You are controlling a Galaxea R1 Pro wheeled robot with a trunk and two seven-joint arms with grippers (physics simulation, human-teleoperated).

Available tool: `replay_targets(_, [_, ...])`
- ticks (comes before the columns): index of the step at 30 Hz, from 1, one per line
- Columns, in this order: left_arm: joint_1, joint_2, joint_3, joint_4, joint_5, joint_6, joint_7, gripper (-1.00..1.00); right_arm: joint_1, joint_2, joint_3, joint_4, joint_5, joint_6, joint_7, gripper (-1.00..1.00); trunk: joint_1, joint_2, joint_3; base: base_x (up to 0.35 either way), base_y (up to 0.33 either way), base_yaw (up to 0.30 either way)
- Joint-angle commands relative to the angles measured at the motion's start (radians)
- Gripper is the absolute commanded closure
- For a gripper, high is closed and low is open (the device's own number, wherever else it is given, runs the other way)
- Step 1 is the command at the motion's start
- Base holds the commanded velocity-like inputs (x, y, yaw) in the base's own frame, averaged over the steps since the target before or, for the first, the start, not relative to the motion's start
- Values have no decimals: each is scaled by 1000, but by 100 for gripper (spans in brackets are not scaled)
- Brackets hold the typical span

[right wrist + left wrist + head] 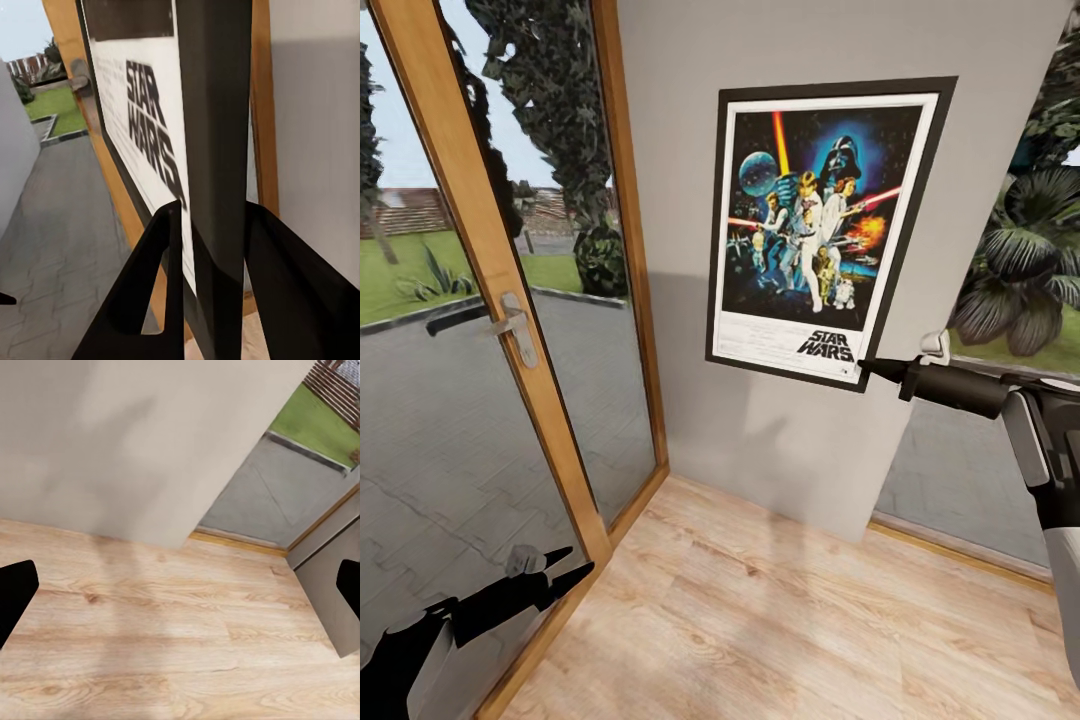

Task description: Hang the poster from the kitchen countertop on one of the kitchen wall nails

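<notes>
- Presently, surroundings: a grey wall panel (800, 420) stands ahead, with a light wooden floor (780, 620) below it.
- Door: a glazed door with a wooden frame (490, 260) and a metal lever handle (512, 322) stands to the left of the wall; paving, lawn and dark foliage show through the glass.
- Window: a further glazed opening sits to the right of the wall, with large-leaved plants (1020, 270) beyond it.
- Poster (825, 225): upright and slightly tilted against the grey wall, black frame, white border, blue-black artwork with figures, "STAR WARS" logo near its lower edge. Whether it hangs on a nail cannot be told.
- Right hand (875, 368): reaches in from the right at the poster's lower right corner. In the right wrist view its two black fingers (150, 277) sit either side of the frame edge (217, 150), closed on the poster, with the logo seen edge-on just beside them.
- Left hand (565, 570): low at the left, near the foot of the door frame, well apart from the poster. In the left wrist view its fingertips (15, 592) stand wide apart over bare floor, holding nothing.
</notes>
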Motion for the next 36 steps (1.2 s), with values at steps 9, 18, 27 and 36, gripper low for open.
replay_targets(9, [-1, 1, 1, 0, 4, 11, -4, -100, -2, 0, 2, 3, -4, 8, 3, 100, 1, -2, -2, 0, 0, 0])
replay_targets(18, [-1, 1, 1, 0, 4, 11, -4, -100, -2, 0, 4, 3, -2, 5, 3, 100, 1, -2, -2, 0, 0, 0])
replay_targets(27, [-2, 1, 1, 0, 4, 10, -4, -100, -1, 0, 4, 5, -1, 3, 3, 100, 1, -2, -2, 52, 0, 0])
replay_targets(36, [-2, 1, 1, 0, 4, 10, -4, -100, -2, 0, 4, 4, -1, 2, 3, 100, 1, -2, -2, 78, 0, 0])
